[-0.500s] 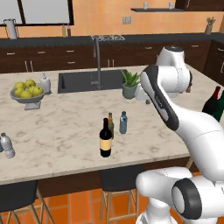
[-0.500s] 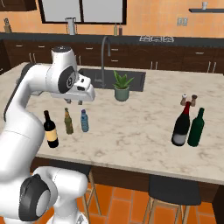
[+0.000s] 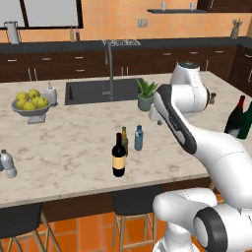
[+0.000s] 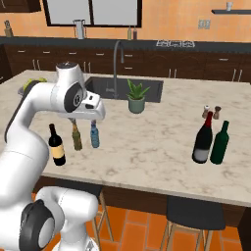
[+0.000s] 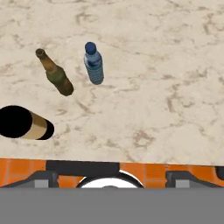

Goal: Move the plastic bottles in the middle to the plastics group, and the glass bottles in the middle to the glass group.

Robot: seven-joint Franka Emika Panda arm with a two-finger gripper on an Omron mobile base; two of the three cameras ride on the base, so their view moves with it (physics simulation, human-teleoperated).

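Marble counter (image 3: 74, 142), greyish water bottle (image 3: 8, 164) far left

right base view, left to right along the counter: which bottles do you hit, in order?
black wine bottle with tan label → olive-brown beer bottle → blue water bottle → red-topped wine bottle → dark green bottle

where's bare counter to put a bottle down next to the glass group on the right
Bare marble lies left of the tall red-topped dark wine bottle, running back to the potted green plant, and in front of it and the dark green bottle toward the counter edge. Behind the pair it is tighter, where two small shakers stand.
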